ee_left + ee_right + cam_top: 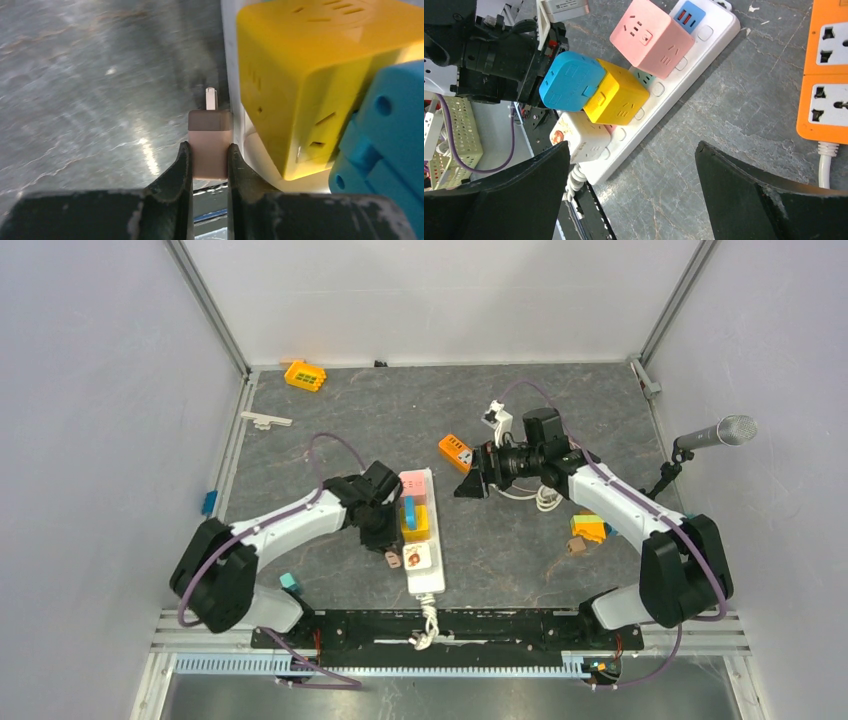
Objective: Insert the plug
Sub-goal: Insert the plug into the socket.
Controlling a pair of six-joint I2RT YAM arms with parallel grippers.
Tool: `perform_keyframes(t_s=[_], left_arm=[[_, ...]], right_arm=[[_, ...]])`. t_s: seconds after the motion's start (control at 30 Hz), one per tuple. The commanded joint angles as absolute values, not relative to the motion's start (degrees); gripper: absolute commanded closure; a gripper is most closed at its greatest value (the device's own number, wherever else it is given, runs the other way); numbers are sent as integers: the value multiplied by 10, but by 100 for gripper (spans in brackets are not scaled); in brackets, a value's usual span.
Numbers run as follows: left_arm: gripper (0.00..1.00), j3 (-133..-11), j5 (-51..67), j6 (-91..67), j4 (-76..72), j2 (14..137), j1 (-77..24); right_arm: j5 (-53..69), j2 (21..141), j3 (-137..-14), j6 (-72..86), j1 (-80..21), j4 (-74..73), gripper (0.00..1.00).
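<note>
Held in the left gripper [209, 149], whose black fingers [181, 172] are scuffed, the plug [210, 127] is matt plastic with a metal prong [210, 98]. The yellow cube [300, 75] beside it is smooth plastic.

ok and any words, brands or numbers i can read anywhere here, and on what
No text reads clearly in any view.
Grey label at the top of the right wrist view: fine print, too blurred to read.
White cube: a printed picture only, no legible letters.
</note>
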State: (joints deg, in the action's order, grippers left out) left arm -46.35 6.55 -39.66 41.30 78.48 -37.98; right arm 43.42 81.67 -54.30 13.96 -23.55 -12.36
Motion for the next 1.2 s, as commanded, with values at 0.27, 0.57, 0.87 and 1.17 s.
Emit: perform_keyframes(t_s=[0.27, 0.57, 0.87, 1.17], left_arm=[[98, -527, 78, -423, 318, 839, -422], [98, -442, 23, -268, 291, 667, -423], [98, -293, 125, -95, 154, 462, -422], [98, -260, 223, -118, 65, 490, -449]], right_arm=[[450, 819, -581, 93, -206, -171, 2], [445, 826, -575, 65, -195, -191, 2], [452, 833, -564, 64, -193, -193, 2], [476, 833, -530, 76, -193, -192, 2]])
